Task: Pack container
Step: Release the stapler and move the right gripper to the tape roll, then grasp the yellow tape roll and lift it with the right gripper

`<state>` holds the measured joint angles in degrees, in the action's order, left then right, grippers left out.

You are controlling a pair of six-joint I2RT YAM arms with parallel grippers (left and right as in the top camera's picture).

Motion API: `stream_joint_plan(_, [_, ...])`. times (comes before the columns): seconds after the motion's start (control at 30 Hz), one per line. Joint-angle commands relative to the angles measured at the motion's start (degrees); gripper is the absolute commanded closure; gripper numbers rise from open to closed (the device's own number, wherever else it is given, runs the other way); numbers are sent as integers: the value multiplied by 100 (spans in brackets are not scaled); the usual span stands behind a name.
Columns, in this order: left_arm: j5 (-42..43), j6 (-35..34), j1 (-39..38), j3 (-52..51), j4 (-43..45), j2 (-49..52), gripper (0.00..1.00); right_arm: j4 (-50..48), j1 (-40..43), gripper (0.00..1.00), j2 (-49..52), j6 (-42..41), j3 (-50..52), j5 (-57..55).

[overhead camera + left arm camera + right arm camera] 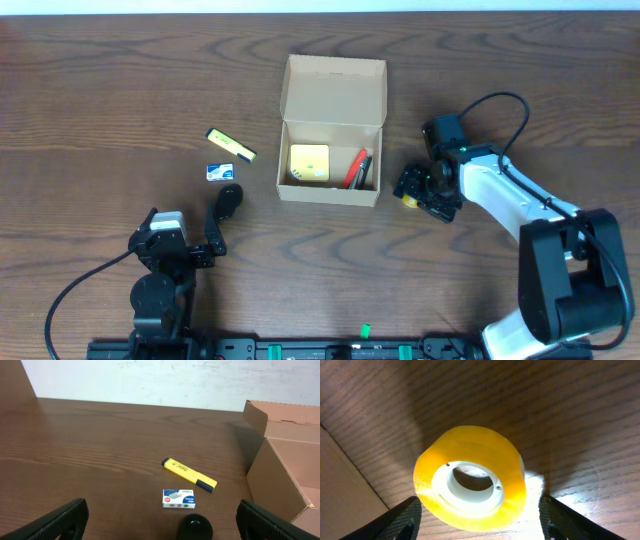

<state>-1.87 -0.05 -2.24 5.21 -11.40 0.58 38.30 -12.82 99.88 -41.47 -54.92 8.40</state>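
Note:
The tan cardboard container (330,125) stands open at the table's middle, its flap lid tilted back; its wall shows in the left wrist view (280,477). Inside lie a yellow pad (309,164) and red and black pens (357,169). A yellow highlighter (231,145) (189,473), a small staples box (220,171) (178,498) and a black round object (229,199) (195,527) lie left of it. My right gripper (412,190) (477,522) is open, straddling a yellow tape roll (472,477) right of the container. My left gripper (160,525) is open and empty, in front of the black object.
The container's side wall (345,485) stands just left of the tape roll in the right wrist view. Bare wooden table surrounds the items. The arm bases sit at the front edge.

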Motion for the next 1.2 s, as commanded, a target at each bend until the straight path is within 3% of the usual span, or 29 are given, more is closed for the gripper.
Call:
stream_joint_plan(0.0, [-2, -35, 35, -168, -44, -35, 5, 20, 4, 24, 66, -138, 28, -339])
stream_joint_plan(0.53, [-2, -35, 35, -168, -44, -35, 5, -109, 0, 29, 894, -90, -470, -317])
stream_joint_plan(1.17, [-2, -37, 35, -168, -44, -35, 5, 673, -50, 41, 964, 319, -605, -109])
